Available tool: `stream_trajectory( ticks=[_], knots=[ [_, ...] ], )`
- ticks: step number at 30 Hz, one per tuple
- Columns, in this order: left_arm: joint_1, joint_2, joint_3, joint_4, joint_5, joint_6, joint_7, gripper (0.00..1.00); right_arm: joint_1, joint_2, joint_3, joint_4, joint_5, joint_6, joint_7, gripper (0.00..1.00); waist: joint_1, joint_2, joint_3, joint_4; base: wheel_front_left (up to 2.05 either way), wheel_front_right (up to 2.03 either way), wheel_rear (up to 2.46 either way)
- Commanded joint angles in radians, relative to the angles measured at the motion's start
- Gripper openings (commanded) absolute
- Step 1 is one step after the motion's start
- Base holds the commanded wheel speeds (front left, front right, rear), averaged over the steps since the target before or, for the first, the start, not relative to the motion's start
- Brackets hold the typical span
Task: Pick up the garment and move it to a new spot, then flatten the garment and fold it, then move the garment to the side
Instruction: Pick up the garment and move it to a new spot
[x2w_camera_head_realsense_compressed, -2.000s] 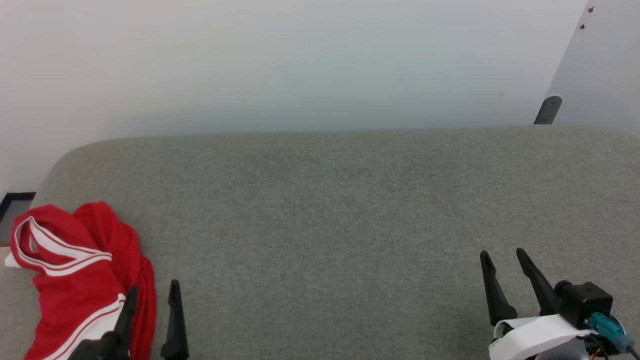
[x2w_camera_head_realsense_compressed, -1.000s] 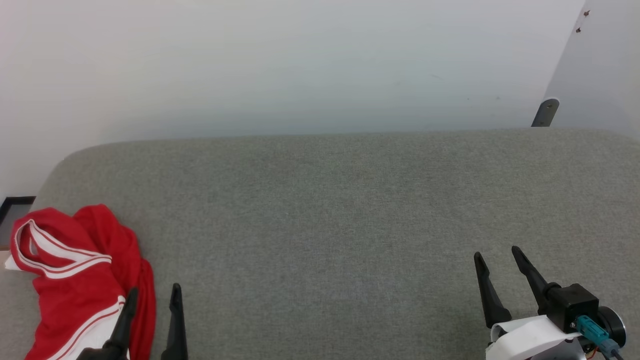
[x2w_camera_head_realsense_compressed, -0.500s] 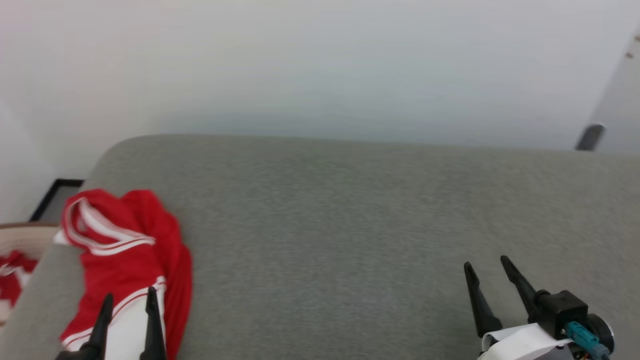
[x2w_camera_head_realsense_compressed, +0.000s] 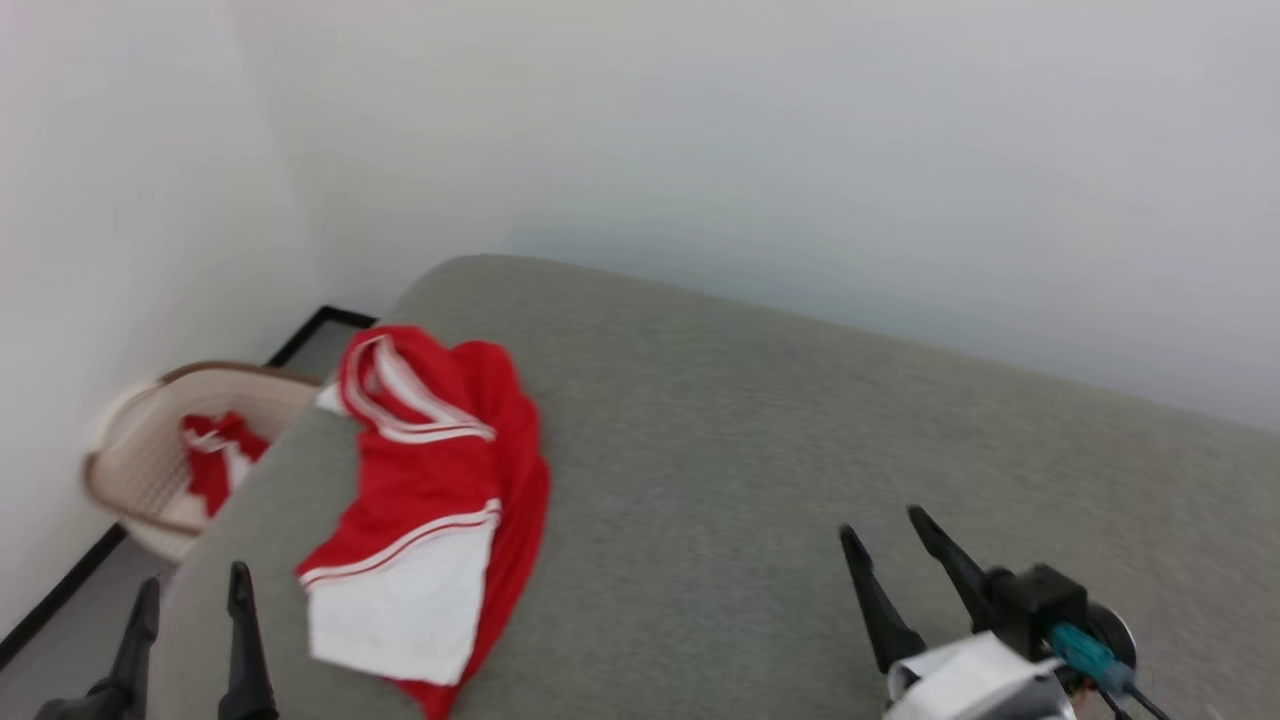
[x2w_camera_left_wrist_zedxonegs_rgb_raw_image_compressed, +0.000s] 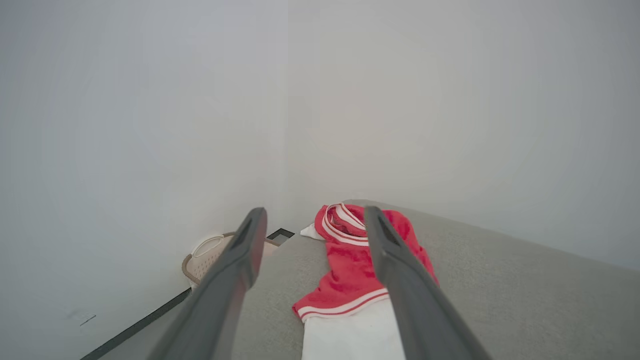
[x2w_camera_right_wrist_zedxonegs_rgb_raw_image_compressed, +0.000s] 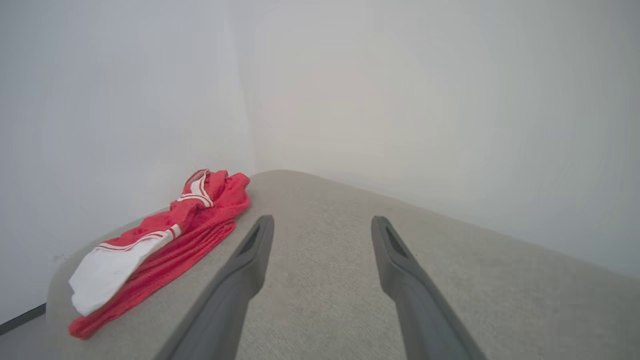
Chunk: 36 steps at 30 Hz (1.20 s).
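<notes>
View: the head camera has swung to the robot's left within the last second, so the whole picture shifts. The things on the surface have not moved.
Wall (x2w_camera_head_realsense_compressed: 700, 120): plain and pale; a corner now shows at the left.
Surface (x2w_camera_head_realsense_compressed: 750, 450): grey and upholstered. Its rounded left end now sits left of mid-picture, and the broad stretch right of the garment lies bare.
Garment (x2w_camera_head_realsense_compressed: 440, 480): lies crumpled at the surface's left end, striped collar toward the wall and a white sleeve toward the robot. It rests in the same heap as before, untouched.
Basket (x2w_camera_head_realsense_compressed: 135, 465): now more fully in sight on the floor, just off the surface's left end.
Left gripper (x2w_camera_head_realsense_compressed: 194, 580): fingers spread wide with nothing between them. It sat by the garment's right edge before and now shows left of it, at the surface's edge.
Right gripper (x2w_camera_head_realsense_compressed: 882, 524): also spread and empty, well above bare surface, well apart from the garment.
Cloth (x2w_camera_head_realsense_compressed: 215, 455): small, red and white, lying inside the basket; not the task's piece.
Meaning: the turn looks like lining up on the garment. The pick-up has not begun, so moving, flattening and folding all remain.
Risk: the left gripper is aimed past the heap toward the basket, and probably needs to come back right before it closes.
</notes>
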Motion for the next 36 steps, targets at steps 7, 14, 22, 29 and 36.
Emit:
stream_trajectory(
  ticks=[7, 14, 22, 29, 36],
  knots=[
    [0.007, -0.006, 0.004, -0.025, -0.021, 0.010, 0.011, 1.00, -0.069, -0.017, 0.044, 0.048, 0.028, 0.000, -0.006, 1.00, -0.0001, 0.0000, 0.016, 0.096, 0.00, 0.00, 0.00],
    [-0.076, 0.014, -0.031, -0.014, -0.078, -0.037, 0.113, 1.00, -0.079, -0.035, 0.038, 0.076, 0.046, 0.000, -0.011, 1.00, -0.0001, 0.0000, 0.032, 0.108, 0.00, 0.00, 0.00],
    [-0.299, 0.093, -0.069, 0.063, -0.176, -0.121, 0.328, 1.00, -0.068, -0.058, -0.013, 0.027, 0.013, 0.000, 0.009, 1.00, -0.0001, 0.0000, 0.107, 0.066, 0.00, 0.00, 0.00],
    [-0.513, 0.164, -0.048, 0.182, -0.312, -0.157, 0.480, 1.00, -0.116, -0.104, -0.048, -0.071, -0.016, 0.000, 0.059, 1.00, -0.0001, 0.0000, 0.260, -0.033, 0.00, 0.00, 0.00],
    [-0.675, 0.227, -0.050, 0.324, -0.419, -0.169, 0.651, 1.00, -0.147, -0.130, -0.079, -0.159, -0.030, 0.000, 0.093, 1.00, -0.0001, 0.0000, 0.392, -0.114, 0.00, 0.00, 0.00]
  ],
)
